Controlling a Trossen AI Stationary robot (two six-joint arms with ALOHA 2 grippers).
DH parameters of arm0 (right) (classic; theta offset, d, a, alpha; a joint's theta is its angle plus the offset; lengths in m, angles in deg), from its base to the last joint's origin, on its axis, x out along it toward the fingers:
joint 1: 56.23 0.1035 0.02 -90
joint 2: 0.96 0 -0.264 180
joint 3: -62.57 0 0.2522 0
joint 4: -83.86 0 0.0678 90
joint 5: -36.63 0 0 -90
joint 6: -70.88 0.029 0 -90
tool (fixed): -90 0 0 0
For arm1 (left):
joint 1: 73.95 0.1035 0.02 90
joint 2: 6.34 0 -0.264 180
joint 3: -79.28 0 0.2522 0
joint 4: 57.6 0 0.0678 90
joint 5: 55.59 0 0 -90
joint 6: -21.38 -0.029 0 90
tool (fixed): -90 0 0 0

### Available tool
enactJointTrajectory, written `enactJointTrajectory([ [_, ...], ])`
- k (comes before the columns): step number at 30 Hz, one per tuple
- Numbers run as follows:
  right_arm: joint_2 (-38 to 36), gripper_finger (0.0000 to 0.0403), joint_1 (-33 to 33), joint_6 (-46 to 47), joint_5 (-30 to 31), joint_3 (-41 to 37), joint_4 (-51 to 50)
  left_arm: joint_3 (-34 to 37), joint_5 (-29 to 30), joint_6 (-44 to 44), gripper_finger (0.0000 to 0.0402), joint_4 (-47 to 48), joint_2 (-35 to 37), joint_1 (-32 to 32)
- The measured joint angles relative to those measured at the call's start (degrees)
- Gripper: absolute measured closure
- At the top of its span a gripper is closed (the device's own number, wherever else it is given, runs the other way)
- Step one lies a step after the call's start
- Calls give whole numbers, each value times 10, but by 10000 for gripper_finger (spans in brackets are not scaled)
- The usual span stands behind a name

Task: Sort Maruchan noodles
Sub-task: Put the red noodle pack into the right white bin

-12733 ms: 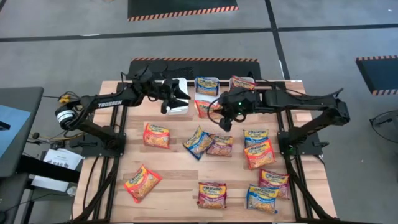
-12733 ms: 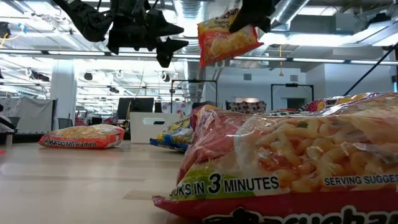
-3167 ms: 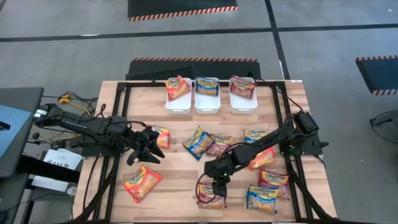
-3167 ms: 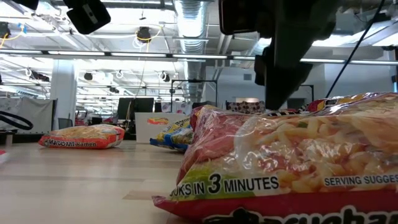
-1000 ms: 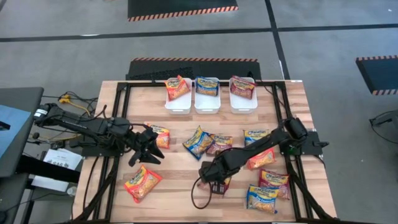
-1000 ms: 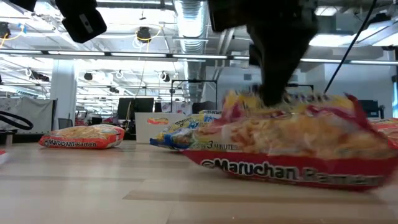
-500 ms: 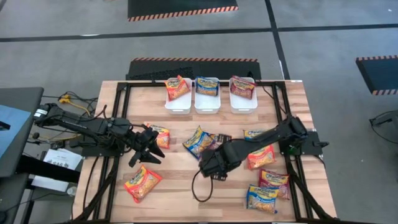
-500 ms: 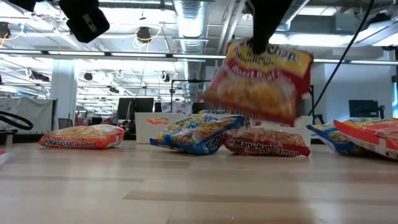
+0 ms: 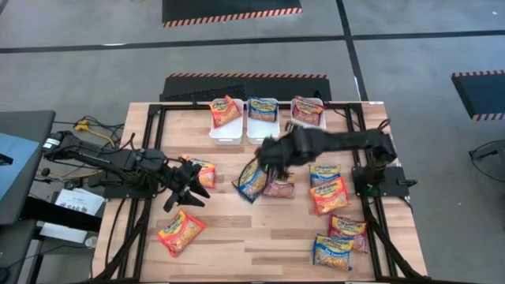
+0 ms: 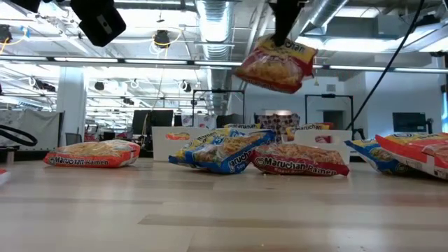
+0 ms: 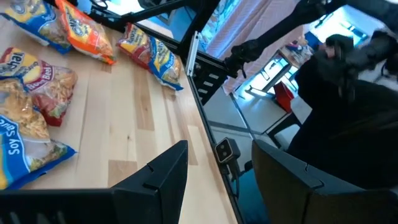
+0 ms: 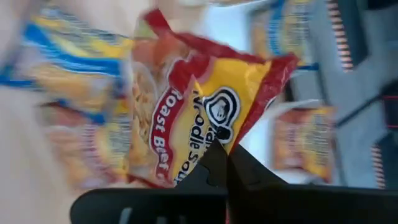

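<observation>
Above the table's middle, we see the right gripper [image 12: 225, 163] pinched shut on one edge of a dark red Roast Beef Maruchan packet [image 12: 186, 118], which hangs in the air short of the three white tubs [image 9: 261, 132]. We judge it light, crinkly and slippery; an edge-seam pinch suits it. The left gripper [image 9: 188, 184] waits open beside an orange packet [image 9: 201, 172].

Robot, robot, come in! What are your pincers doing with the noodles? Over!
Right pincer shut on dark red noodle packet, aloft near the tubs. Left pincer open, empty, beside orange packet. Nothing blocking.
</observation>
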Motion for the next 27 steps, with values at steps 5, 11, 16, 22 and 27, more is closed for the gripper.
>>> enactJointTrajectory([
  [5, -41, 398, -76, -53, 15, -2, -2, 0, 0, -2, 235, -16, 3, 16],
  [11, -63, 398, -172, -143, 15, -2, -2, 0, 0, -26, 235, -18, 5, 58],
  [16, -59, 398, -245, -240, 13, -2, -2, 0, -1, -60, 235, -17, 5, 101],
  [22, -45, 398, -320, -326, -8, -22, 11, 0, 0, -96, 235, -15, 5, 155],
  [27, -44, 398, -362, -380, -15, -91, 53, 0, 0, -110, 235, -8, 5, 193],
])
